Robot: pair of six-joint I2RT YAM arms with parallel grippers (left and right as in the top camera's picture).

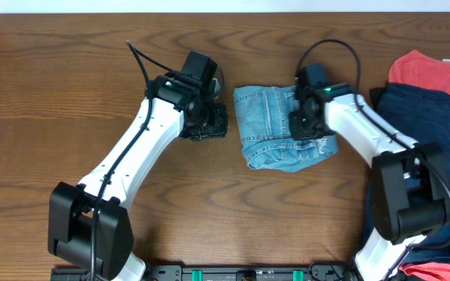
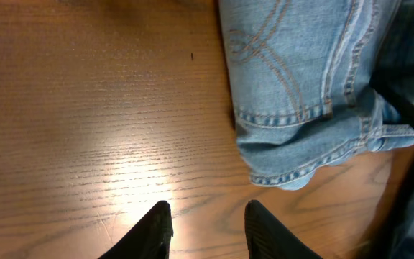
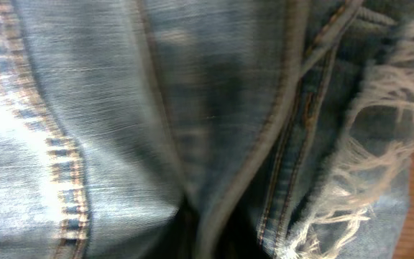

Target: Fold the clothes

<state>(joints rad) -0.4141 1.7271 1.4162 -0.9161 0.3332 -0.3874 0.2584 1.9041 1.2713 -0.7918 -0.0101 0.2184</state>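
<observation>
The light blue jeans [image 1: 268,125] lie folded into a small bundle at the table's middle, a stitched back pocket facing up. My left gripper [image 1: 213,123] hovers just left of the bundle. In the left wrist view it is open and empty [image 2: 207,216] over bare wood, with the jeans [image 2: 300,72] ahead to the right. My right gripper [image 1: 303,125] is down on the bundle's right part. In the right wrist view the denim [image 3: 121,108] fills the frame, with a frayed hem at the right. A fold of the denim runs between the dark fingers [image 3: 218,237].
A dark blue garment [image 1: 428,125] lies at the table's right side. A red shirt [image 1: 432,74] lies behind it, and more red cloth [image 1: 444,272] is at the bottom right corner. The wooden table [image 1: 69,94] stretches to the left.
</observation>
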